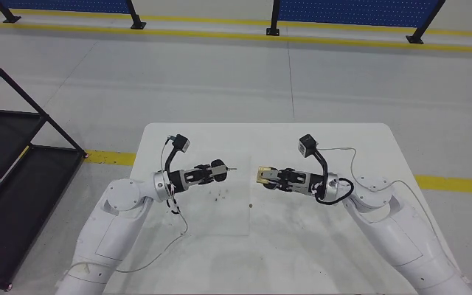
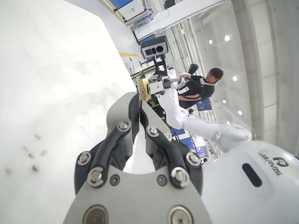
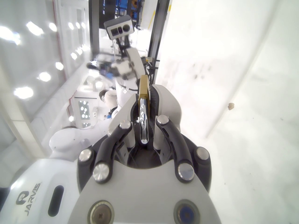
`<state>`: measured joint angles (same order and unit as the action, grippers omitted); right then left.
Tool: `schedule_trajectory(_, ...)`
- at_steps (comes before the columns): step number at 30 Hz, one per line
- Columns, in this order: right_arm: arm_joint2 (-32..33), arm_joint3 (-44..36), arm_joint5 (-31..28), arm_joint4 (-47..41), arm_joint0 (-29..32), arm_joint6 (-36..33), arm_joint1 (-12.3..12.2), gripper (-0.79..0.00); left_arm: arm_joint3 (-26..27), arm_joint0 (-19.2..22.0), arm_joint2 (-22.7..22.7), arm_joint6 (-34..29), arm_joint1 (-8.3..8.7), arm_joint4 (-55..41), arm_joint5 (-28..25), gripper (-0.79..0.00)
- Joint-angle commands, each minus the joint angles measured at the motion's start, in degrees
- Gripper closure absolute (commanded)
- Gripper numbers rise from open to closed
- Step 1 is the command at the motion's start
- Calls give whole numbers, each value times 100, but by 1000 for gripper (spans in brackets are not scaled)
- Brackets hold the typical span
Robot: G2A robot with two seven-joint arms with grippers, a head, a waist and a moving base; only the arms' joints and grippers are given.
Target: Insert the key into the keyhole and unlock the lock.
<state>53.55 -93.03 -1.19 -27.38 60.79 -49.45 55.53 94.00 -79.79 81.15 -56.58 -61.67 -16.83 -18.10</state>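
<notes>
One brass padlock (image 1: 262,175) is clamped in the closed right gripper (image 1: 270,177), just right of frame centre in the top view, over the white table (image 1: 332,147). Its one keyhole (image 2: 141,91) is seen face-on in the left wrist view. Its chrome shackle (image 3: 144,122) is seen between the fingers in the right wrist view. One key (image 1: 232,169) is pinched in the closed left gripper (image 1: 223,170), left of centre, its tip pointed at the padlock but apart from it. Several dark specks (image 1: 219,195) are noted on the table, lower in the frame.
</notes>
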Motion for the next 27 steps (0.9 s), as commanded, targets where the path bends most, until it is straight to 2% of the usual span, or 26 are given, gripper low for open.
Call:
schedule_trajectory(1,0,0,0,0,0,0,0,0,28,4,4,80,-3,11,-58,0)
schedule_trajectory(2,0,0,0,0,0,0,0,0,6,6,19,196,-2,155,-206,0)
schedule_trajectory(4,0,0,0,0,0,0,0,0,-12,69,112,494,24,1150,-985,0)
schedule_trajectory(10,0,0,0,0,0,0,0,0,-239,18,256,1410,36,2758,-2796,0)
schedule_trajectory(14,0,0,0,0,0,0,0,0,-309,29,397,2498,-2,4130,-3931,0)
schedule_trajectory(17,0,0,0,0,0,0,0,0,88,58,393,3370,-24,5602,-3990,0)
schedule_trajectory(20,0,0,0,0,0,0,0,0,335,33,328,4572,-4,7453,-3990,0)
schedule_trajectory(24,0,0,0,0,0,0,0,0,286,143,110,6352,68,9904,-3990,0)
schedule_trajectory(27,0,0,0,0,0,0,0,0,58,307,-44,7656,128,11274,-3819,0)
